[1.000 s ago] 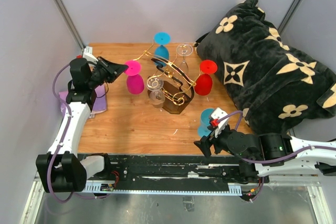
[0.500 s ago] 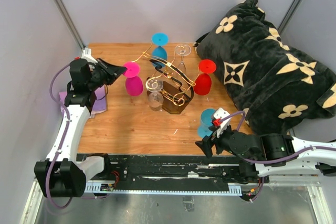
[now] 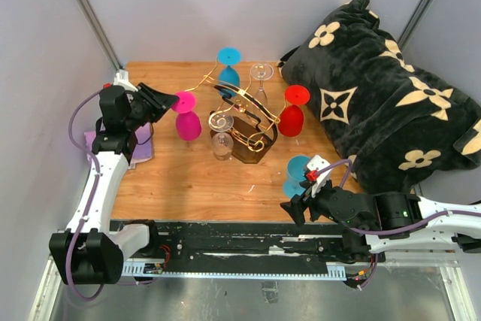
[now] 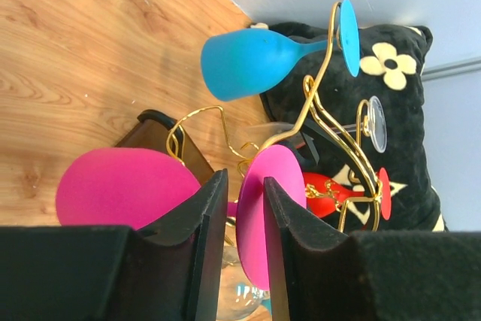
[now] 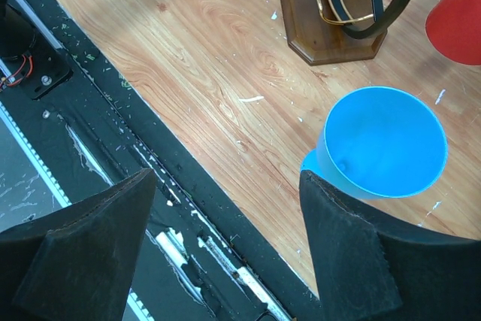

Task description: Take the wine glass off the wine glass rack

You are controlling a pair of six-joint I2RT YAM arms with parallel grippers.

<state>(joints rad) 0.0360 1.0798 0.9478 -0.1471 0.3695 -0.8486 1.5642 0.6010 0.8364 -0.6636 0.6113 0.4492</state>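
While the right gripper (image 5: pixel 225 178) hangs wide open with nothing in it, right by a blue glass (image 5: pixel 383 144) standing upright, the left gripper (image 4: pixel 244 189) has its fingers (image 4: pixel 203 219) either side of the pink wine glass's foot. The glass is foot up, just left of the wine glass rack (image 3: pixel 252 146). Pinching or loose? Can't tell tbh.

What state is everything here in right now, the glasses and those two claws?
Pink glass: upside down, edge of the foot inside the left claw.
Left claw: jaws narrowly apart; grip unclear.
Right claw: open, empty.
Blue glass on the table: upright, empty.
Blue glass on the rack: hanging upside down.
Red glass: hanging upside down.
Clear glasses, back and front: hanging upside down.
Wine glass rack: upright.
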